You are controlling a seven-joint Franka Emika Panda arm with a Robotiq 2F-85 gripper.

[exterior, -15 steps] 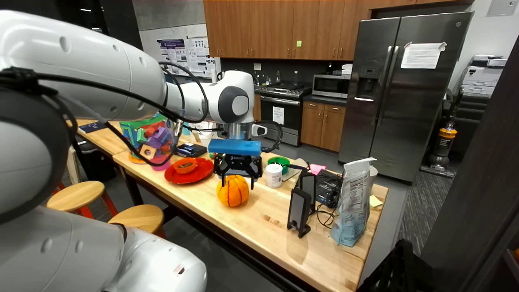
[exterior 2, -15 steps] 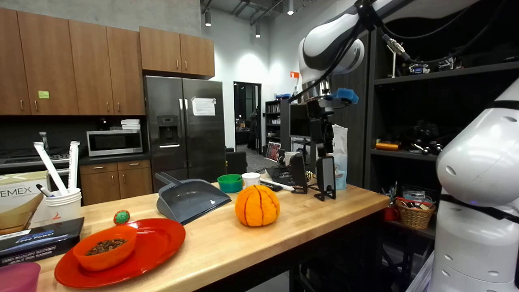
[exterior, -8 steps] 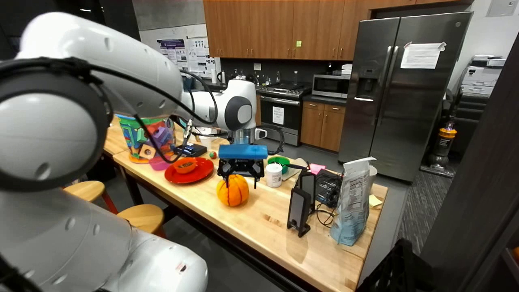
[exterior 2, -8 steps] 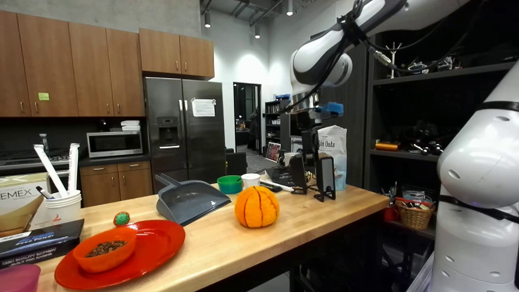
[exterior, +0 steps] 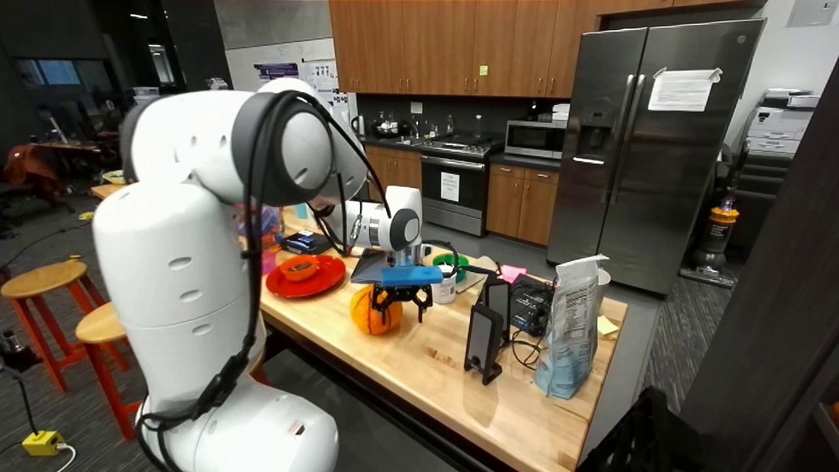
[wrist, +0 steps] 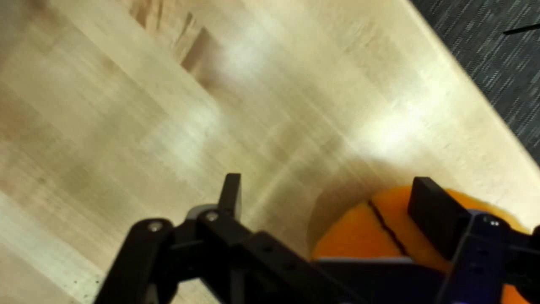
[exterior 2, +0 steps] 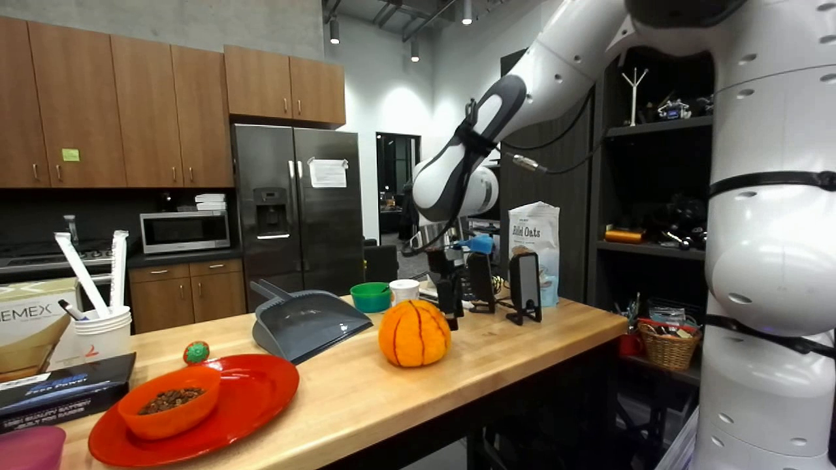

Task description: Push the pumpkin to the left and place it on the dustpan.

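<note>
The orange pumpkin [exterior 2: 413,334] with dark rib lines rests on the wooden table in both exterior views [exterior: 362,311]. The dustpan [exterior 2: 313,322] is grey, not red. It lies with its handle pointing back, left of the pumpkin in that exterior view; elsewhere it is partly hidden behind the arm [exterior: 367,269]. My gripper [exterior: 402,316] is open, low beside the pumpkin. In the wrist view, the fingers [wrist: 327,183] are wide apart with nothing held. The right finger overlaps the pumpkin [wrist: 354,236]; I cannot tell whether it touches. The gripper's body hides the pumpkin's lower part.
A red plate [exterior 2: 274,391] holding an orange bowl [exterior 2: 163,423] sits near the table's front edge. A green bowl [exterior 2: 369,299] and a white container [exterior 2: 404,290] stand behind the pumpkin. Black speakers [exterior: 482,341] and an oats bag [exterior: 569,328] stand at the table's end.
My gripper has come down from above to beside the pumpkin, shifting slightly right in an exterior view. The arm still reaches out over the table. The pumpkin and dustpan have not moved.
</note>
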